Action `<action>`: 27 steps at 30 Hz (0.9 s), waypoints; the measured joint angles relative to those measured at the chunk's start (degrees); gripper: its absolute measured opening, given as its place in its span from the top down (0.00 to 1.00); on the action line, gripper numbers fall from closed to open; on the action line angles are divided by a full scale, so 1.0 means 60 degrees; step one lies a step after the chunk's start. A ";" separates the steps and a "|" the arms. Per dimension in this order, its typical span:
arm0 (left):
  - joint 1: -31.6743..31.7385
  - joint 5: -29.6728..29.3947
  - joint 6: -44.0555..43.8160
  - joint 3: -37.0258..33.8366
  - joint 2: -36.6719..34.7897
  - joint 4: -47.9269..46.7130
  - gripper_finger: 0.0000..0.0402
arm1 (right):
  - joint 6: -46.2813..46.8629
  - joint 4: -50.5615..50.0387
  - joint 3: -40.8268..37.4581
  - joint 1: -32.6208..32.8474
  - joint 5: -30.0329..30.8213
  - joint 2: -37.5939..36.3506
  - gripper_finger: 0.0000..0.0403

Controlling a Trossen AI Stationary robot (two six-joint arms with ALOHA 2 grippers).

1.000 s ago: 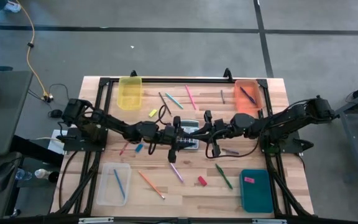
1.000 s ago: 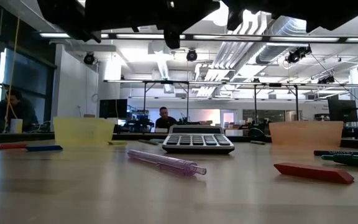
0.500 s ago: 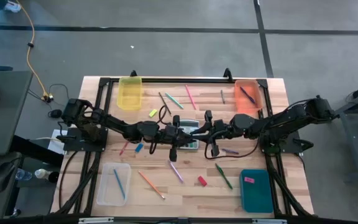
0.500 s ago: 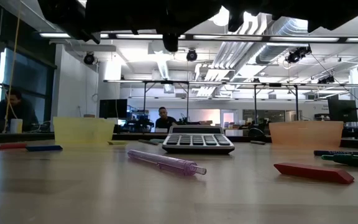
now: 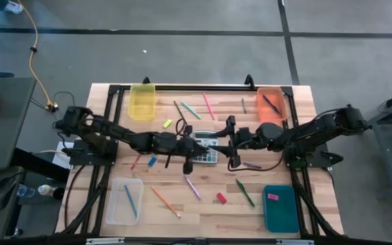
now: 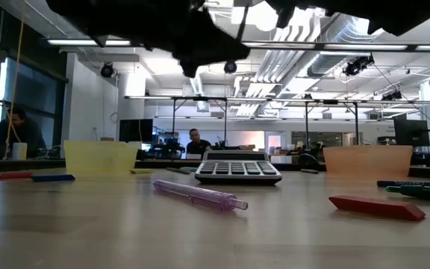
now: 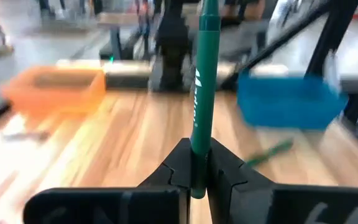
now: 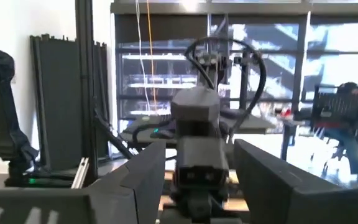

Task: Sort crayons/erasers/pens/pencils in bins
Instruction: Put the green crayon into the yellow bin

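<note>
Above the calculator, my left gripper had its jaws clenched on a green pen; my right gripper had released. Most items lay unsorted on the surface.

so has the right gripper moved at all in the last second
Yes. In the high view the right gripper has moved only slightly and is still over the calculator, which stayed put.
</note>
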 joint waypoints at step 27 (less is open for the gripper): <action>0.5597 -0.1017 -0.0808 0.0090 -0.4203 -1.2427 0.98 | -0.1064 -0.4368 0.0000 -0.0007 0.2091 -0.1496 0.99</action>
